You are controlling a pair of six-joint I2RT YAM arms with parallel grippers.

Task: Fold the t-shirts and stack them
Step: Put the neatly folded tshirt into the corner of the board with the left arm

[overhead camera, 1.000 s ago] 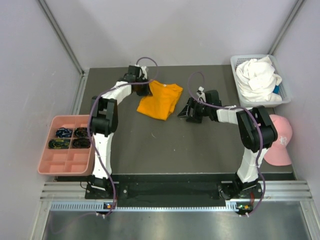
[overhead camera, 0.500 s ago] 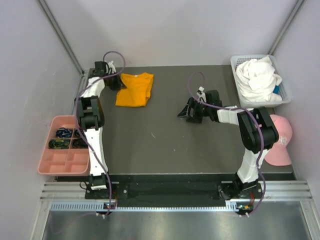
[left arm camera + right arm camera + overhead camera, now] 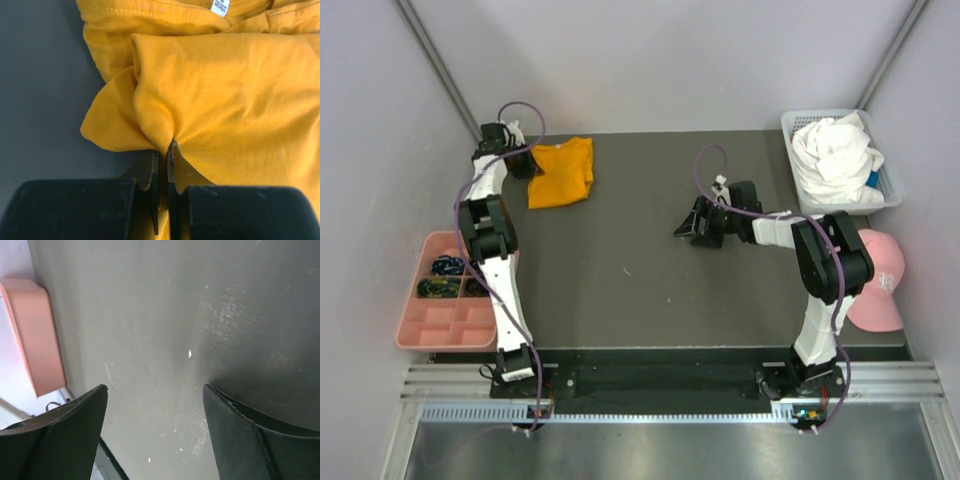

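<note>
Ana: Leftward is where the orange t-shirt (image 3: 562, 170) has been travelling. A second ago it was lying mid-table at the back, and now it is sitting by the far left corner, with the left gripper (image 3: 161, 152) dragging it along.

Ben: Is that pincer holding it?

Ana: Yes, its jaws are pinching tight on a fold at the shirt's edge, almost touching each other. The right gripper (image 3: 155, 387) is hanging over the bare table (image 3: 640, 290) near the middle, its jaws standing wide with nothing between them.

Ben: What are the containers carrying?

Ana: The white basket (image 3: 790, 125) at the far right is holding the white t-shirt (image 3: 835, 155), which is bunching up above the rim, with something blue (image 3: 873, 180) peeking out beside it. The pink tray (image 3: 420, 330) at the left edge is keeping dark coiled bundles (image 3: 445, 265) in its far compartments. The left arm (image 3: 485, 215) is covering part of it, so I am counting three for certain.

Ben: And totals?

Ana: Two shirts, one basket, one tray and two arms. One pink cap (image 3: 885, 285) is lying right of the table, near the basket.
</note>
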